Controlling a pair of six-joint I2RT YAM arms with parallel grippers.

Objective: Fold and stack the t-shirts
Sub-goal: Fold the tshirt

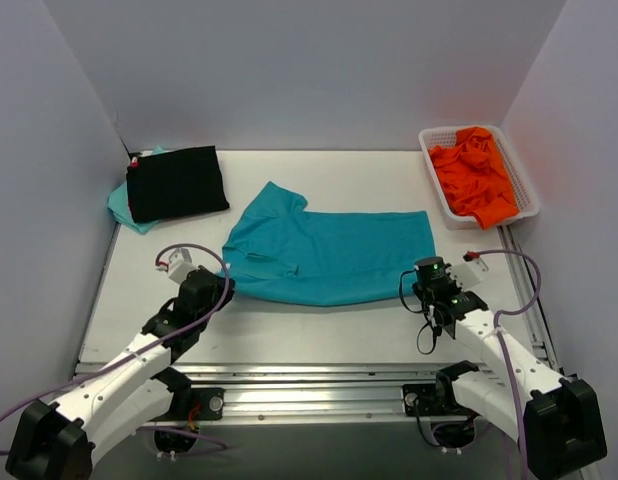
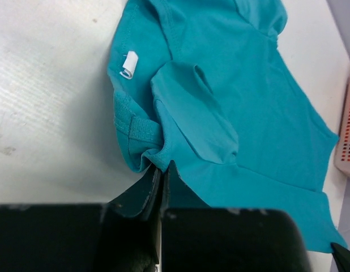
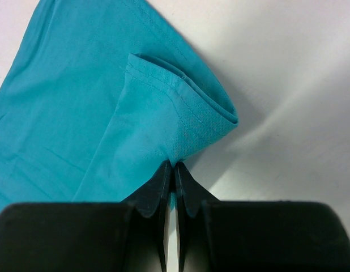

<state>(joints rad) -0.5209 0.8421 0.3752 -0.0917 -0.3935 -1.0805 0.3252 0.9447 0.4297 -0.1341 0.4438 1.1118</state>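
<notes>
I am looking down on the worktop (image 1: 319,325), where a teal t-shirt (image 1: 329,255) is lying spread across the middle, its long side running left to right and one sleeve sticking up toward the back wall.

My left pincer (image 2: 162,170) is clenching a bunched fold of that shirt at its near left corner. In the left wrist view the collar band and a small white label (image 2: 128,64) are sitting just beyond the fingers (image 2: 142,192), with a sleeve fold puckering up beside them.

My right pincer (image 3: 173,169) is gripping the same shirt at its near right corner. The right wrist view is showing the hem doubled over on itself, stitching visible, and the closed fingertips (image 3: 159,187) pinching the cloth right at that doubled edge.

At the back left, a folded black t-shirt (image 1: 176,183) is resting on top of another teal t-shirt (image 1: 124,207), whose edge is peeking out on the left.

At the back right, a white mesh basket (image 1: 437,180) is holding crumpled orange t-shirts (image 1: 475,172), close beside the spread shirt.
</notes>
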